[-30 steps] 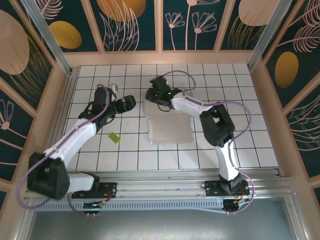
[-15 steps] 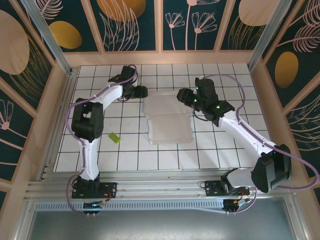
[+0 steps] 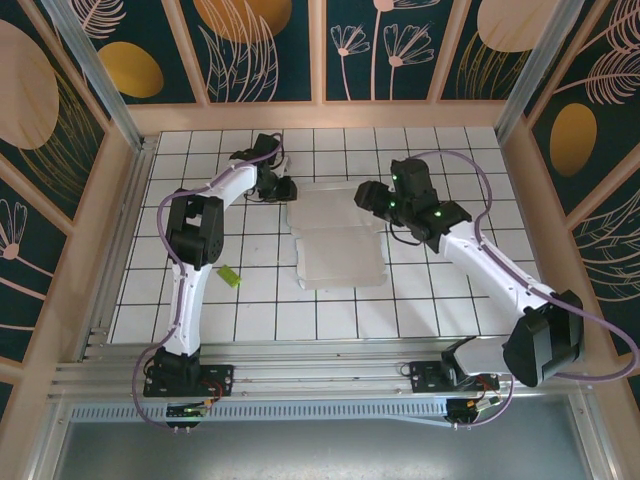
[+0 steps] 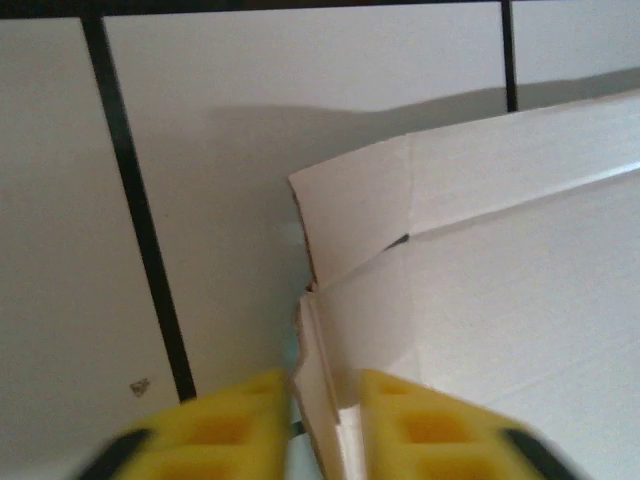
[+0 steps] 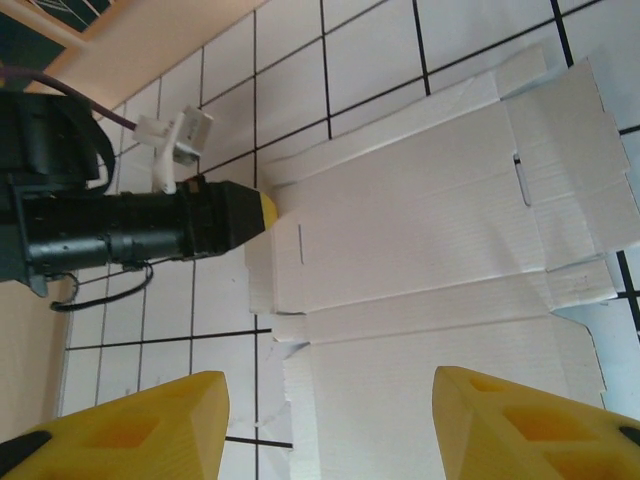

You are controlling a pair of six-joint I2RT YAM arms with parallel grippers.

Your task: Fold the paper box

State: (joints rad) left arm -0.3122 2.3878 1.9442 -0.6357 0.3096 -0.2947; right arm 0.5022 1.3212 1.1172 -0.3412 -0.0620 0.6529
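Left arm: stretched to the far side, left gripper (image 4: 325,425) closing on the far-left flap of the paper box (image 3: 338,245).
Right arm: right gripper (image 5: 330,420) spread wide above the box's right edge.
Box: unfolded, white side up, mid-table (image 3: 420,300).

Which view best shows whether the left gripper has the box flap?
Left wrist: the left gripper is still closing on the paper box flap's edge between its fingers. Top external shows it small at the box's far-left corner; right wrist shows its tip side-on there.

Tally: one paper box (image 3: 335,235), mid-table. One small yellow-green scrap (image 3: 229,276) lay left of it. Two robot arms: left arm (image 3: 190,235), right arm (image 3: 490,270).
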